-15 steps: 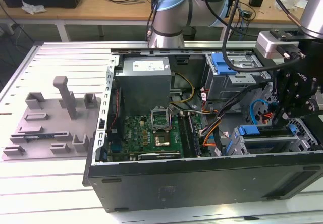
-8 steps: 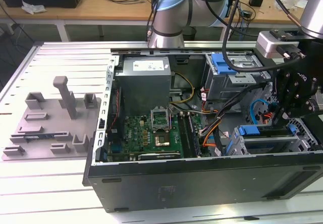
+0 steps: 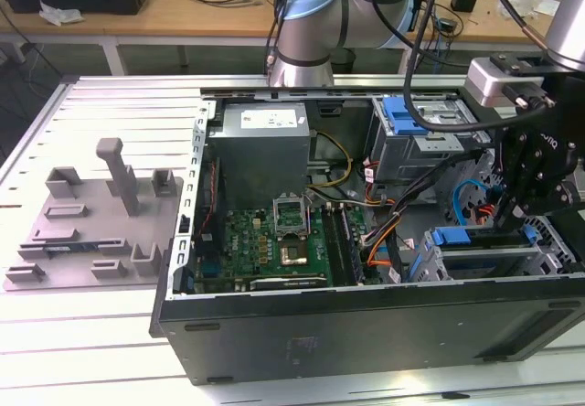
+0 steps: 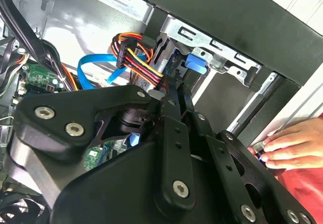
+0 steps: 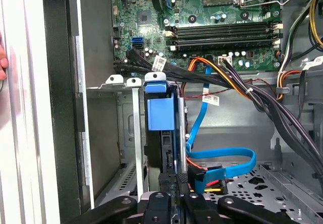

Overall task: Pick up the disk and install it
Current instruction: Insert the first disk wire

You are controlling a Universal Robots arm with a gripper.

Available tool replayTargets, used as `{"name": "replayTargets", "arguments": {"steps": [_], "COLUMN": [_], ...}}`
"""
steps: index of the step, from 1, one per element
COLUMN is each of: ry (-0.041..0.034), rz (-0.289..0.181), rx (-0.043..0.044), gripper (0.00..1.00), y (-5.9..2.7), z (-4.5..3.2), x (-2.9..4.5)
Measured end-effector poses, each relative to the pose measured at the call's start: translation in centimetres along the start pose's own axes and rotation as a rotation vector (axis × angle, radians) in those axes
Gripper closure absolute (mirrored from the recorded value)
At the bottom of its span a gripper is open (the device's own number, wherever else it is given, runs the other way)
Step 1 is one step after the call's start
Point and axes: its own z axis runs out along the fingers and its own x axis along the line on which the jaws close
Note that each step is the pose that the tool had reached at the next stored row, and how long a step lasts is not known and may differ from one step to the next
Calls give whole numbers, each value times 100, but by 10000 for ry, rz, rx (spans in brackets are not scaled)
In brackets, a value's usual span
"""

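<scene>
In the exterior view my gripper (image 3: 512, 207) hangs low inside the open computer case (image 3: 366, 333), toward the exterior view's right, just above the lower drive cage (image 3: 484, 258) with its blue-topped carrier; the grey power supply box (image 3: 263, 145) and the motherboard (image 3: 274, 241) lie right next to each other toward the middle, and a grey fixture plate (image 3: 91, 223) sits on the table outside the case. In the second wrist view my black linkage fills the foreground, with a bundle of coloured power wires (image 4: 136, 57) and a blue data cable (image 4: 93, 65) just beyond it, the metal cage edge with a blue latch tab (image 4: 197, 62) past those, and a person's hand (image 4: 292, 146) resting near the outer wall of the case. In the first wrist view the disk (image 5: 160, 133) stands on edge in the cage slot, its blue carrier face toward me, and my fingers (image 5: 169, 183) are drawn narrow and meet its near edge, so I judge I am gripping or pressing it, though I cannot tell which. To do this well I would keep the carrier square between the slot rails, push along the slot only, and mind the blue cable (image 5: 222, 158) lying just beside my fingertips.
</scene>
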Motion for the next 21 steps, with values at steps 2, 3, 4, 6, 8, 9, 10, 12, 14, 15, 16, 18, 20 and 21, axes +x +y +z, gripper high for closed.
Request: {"name": "replayTargets", "arguments": {"steps": [2,3,4,6,8,9,10,12,14,15,16,18,20,21], "ry": [1,1,0,1,2,2,1,3,4,3,2,-1,-12,-6], "rz": [1,1,1,1,1,1,1,1,1,1,1,0,-1,-2], "rx": [0,0,0,0,1,1,0,0,0,0,0,0,-2,-1], "gripper": [84,84,84,84,84,84,84,84,84,84,84,84,84,84], "y": [1,1,1,1,1,1,2,2,2,2,2,2,2,1], "z": [1,3,8,15,21,23,26,30,35,36,37,35,19,4], "x": [1,1,0,-1,-1,-1,-2,-2,-3,-3,-3,-3,-1,1]}}
